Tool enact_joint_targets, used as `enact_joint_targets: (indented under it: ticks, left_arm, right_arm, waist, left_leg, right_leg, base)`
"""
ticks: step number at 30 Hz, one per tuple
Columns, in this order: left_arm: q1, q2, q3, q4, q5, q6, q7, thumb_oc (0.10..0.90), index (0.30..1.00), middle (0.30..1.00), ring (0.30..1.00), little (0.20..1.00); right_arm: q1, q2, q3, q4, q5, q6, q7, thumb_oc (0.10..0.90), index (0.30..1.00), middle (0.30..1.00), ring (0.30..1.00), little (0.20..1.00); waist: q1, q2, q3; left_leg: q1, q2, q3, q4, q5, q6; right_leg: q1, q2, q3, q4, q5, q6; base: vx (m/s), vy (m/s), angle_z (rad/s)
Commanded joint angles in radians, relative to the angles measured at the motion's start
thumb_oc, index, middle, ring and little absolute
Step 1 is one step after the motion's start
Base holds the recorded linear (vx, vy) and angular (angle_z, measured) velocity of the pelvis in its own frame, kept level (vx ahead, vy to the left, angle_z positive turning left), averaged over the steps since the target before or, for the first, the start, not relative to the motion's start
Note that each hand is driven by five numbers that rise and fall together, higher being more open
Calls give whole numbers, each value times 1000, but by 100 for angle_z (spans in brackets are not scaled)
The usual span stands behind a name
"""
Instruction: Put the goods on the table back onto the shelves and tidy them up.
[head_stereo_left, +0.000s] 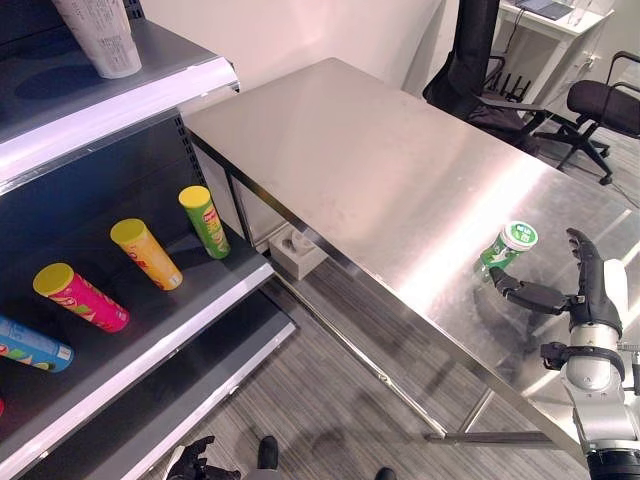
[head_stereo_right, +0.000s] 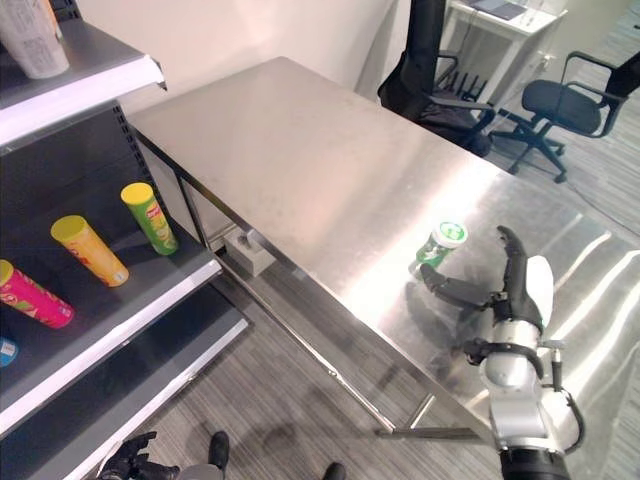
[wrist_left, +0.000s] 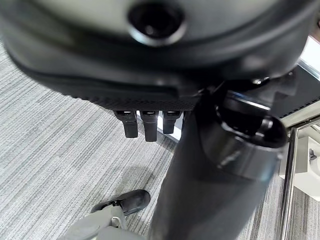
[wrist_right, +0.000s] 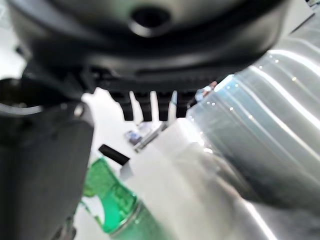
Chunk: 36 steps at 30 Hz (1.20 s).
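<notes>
While the green can (head_stereo_left: 508, 248) with a white lid stands upright on the steel desk (head_stereo_left: 380, 170), near the desk's front edge at the robot's right, the right hand (head_stereo_left: 585, 290) is just beside it. This hand is wide open: its fingers (head_stereo_left: 585, 258) point forward to the right of the can, and its thumb (head_stereo_left: 528, 295) reaches out on the near side, toward the can's lower end. I cannot tell if the thumb touches the can; the hand does not close around it. In the right wrist view the same green can (wrist_right: 112, 205) shows past the thumb's black cover.

To the robot's left stands a dark shelf unit (head_stereo_left: 150, 330) with white front edges. On its middle shelf several tubes stand upright, each apart from the others: a green tube (head_stereo_left: 205, 222) with a yellow lid, an orange tube (head_stereo_left: 147, 254) with a yellow lid, a pink tube (head_stereo_left: 81, 298) with a yellow lid, and a blue tube (head_stereo_left: 30, 343) at the view's edge. On the upper shelf stands a white container (head_stereo_left: 100, 35), cut by the frame.

The left hand (wrist_left: 145, 122) hangs low over the grey floor (wrist_left: 55, 165), and its fingers point down, straight and holding nothing. Behind the desk there are black office chairs (head_stereo_left: 600, 105) and a white table (head_stereo_left: 550, 25).
</notes>
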Motion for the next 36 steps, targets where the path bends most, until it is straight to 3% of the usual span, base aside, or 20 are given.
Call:
enact_joint_targets:
  ticks: [1,8,11,20,28,36]
  left_arm:
    - [-40,33,-16,10,13,-10,30,800,900,900,900,900]
    - [-31,38,-26,11,11,-8,32,800,900,900,900,900]
    - [-31,39,-34,11,12,-8,32,800,900,900,900,900]
    - [-33,39,-27,12,13,-5,33,800,900,900,900,900]
    - [-36,45,-9,5,11,0,30,800,900,900,900,900]
    - [-30,55,-5,-3,-32,-7,-9,800,900,900,900,900]
  right_arm:
    - [-132,-98,-25,-20,-13,-34,-95,800,900,900,900,900]
    - [-198,-94,24,37,-9,-20,-121,800,900,900,900,900]
    - [-224,-92,46,58,-6,-19,-123,400,300,300,300,300]
    - [-202,-100,18,29,-8,-21,-128,400,300,300,300,300]
    - [-182,-135,-47,-113,7,-52,-102,400,300,300,300,300]
    - [-302,-269,3,-222,274,-162,67,400,300,300,300,300]
  waist:
    - [21,6,-48]
    - [38,16,-46]
    - [43,18,-45]
    - [38,17,-47]
    - [24,18,-61]
    - [43,14,-77]
  left_leg:
    - [57,53,64,3,-106,-28]
    - [56,47,56,3,-106,-27]
    - [56,46,52,3,-106,-27]
    - [63,50,52,3,-108,-30]
    - [74,63,53,3,-107,-40]
    - [73,105,32,14,-76,-79]
  right_leg:
    - [-9,-22,19,9,-54,43]
    - [-7,-26,13,9,-55,42]
    - [-4,-24,8,9,-57,40]
    - [3,-21,8,9,-63,37]
    - [15,-10,8,9,-75,31]
    - [44,33,-13,13,-116,0]
  base:
    - [0,0,0]
    - [16,0,1]
    - [18,-1,7]
    - [7,-2,2]
    - [-8,-27,0]
    - [-49,-98,3]
